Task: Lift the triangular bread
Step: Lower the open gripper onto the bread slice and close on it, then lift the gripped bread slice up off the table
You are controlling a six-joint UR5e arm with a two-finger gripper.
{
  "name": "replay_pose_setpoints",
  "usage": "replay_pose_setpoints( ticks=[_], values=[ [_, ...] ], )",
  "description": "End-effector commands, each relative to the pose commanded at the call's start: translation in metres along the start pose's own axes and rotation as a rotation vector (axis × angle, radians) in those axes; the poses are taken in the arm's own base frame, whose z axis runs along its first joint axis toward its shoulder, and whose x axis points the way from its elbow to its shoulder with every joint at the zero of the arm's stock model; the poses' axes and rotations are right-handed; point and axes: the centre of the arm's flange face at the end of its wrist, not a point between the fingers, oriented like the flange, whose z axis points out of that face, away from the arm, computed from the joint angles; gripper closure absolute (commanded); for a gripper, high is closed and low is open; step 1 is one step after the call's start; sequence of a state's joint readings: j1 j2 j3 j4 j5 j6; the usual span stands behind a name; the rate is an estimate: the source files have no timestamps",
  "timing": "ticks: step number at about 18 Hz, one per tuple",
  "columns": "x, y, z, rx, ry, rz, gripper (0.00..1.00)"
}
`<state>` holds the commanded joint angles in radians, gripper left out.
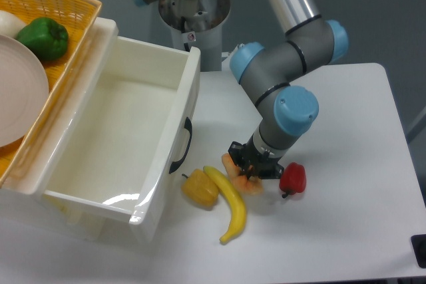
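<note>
Right now your gripper [247,172] sits directly over the bread [241,179], which shows against the counter [333,231] between banana [230,204] and red pepper [293,178]. You can't tell how wide the jaws stand, or whether they hold it.

The bread [241,179], a glossy orange-tan wedge with paler edges, shows under the gripper against the counter [346,231] just right of the banana [229,205], partly hidden.
</note>
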<state>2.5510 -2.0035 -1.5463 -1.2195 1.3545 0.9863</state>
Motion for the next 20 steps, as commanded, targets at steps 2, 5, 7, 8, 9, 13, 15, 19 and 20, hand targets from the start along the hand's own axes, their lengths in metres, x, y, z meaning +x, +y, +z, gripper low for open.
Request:
replay_pose_setpoints(
  ticks=[2, 5, 7, 8, 9, 13, 15, 19, 20],
  values=[
    [0.002, 0.003, -0.011, -0.005, -0.015, 0.071, 0.91],
    [0.005, 0.016, -0.029, -0.052, -0.024, 0.152, 0.91],
    [0.004, 0.023, -0.044, -0.048, -0.026, 0.157, 0.91],
    [0.006, 0.025, -0.051, -0.050, -0.026, 0.183, 0.91],
    [0.004, 0.031, -0.059, -0.050, -0.024, 0.212, 0.91],
    [-0.007, 0.053, -0.079, -0.047, -0.027, 0.316, 0.91],
    [-0.011, 0.064, -0.092, -0.043, -0.044, 0.357, 0.91],
    [-0.017, 0.075, -0.095, -0.109, -0.058, 0.458, 0.91],
    [-0.017, 0.077, -0.096, -0.131, -0.062, 0.481, 0.91]
  ],
)
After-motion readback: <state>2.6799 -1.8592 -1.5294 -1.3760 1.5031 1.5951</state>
